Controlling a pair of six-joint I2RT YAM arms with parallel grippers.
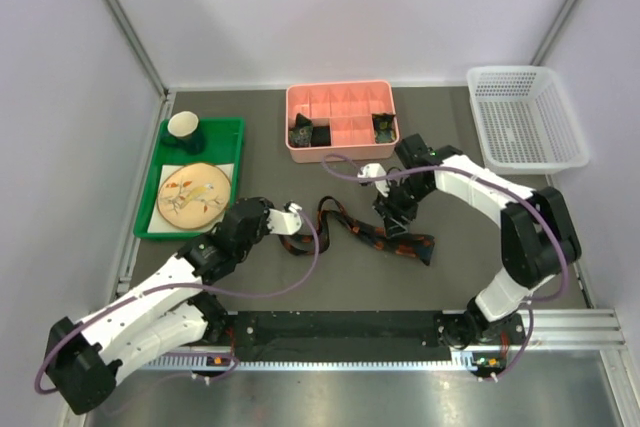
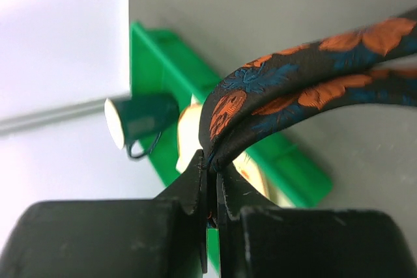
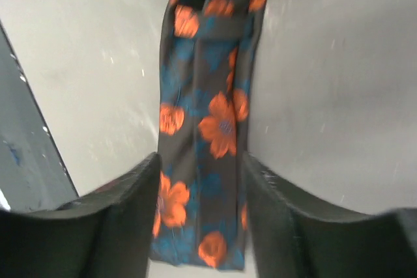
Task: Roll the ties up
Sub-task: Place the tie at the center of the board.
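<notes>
Looking at one black tie (image 1: 365, 234) with orange flowers and blue leaves, a narrow strap, slightly creased. Lies mid-table (image 1: 350, 282) between both arms, in front of the pink box (image 1: 340, 155). Runs roughly left to right, slanting toward the near right: free end at the right, doubled-over end at the left, raised off the surface there. Pinched at that fold by the left gripper (image 2: 210, 161), fingers clamped tight on both layers. Straddled near the free end by the right gripper (image 3: 202, 167), fingers spread either side of the flat cloth, not squeezing it. From the right wrist, long axis straight away from the fingers
</notes>
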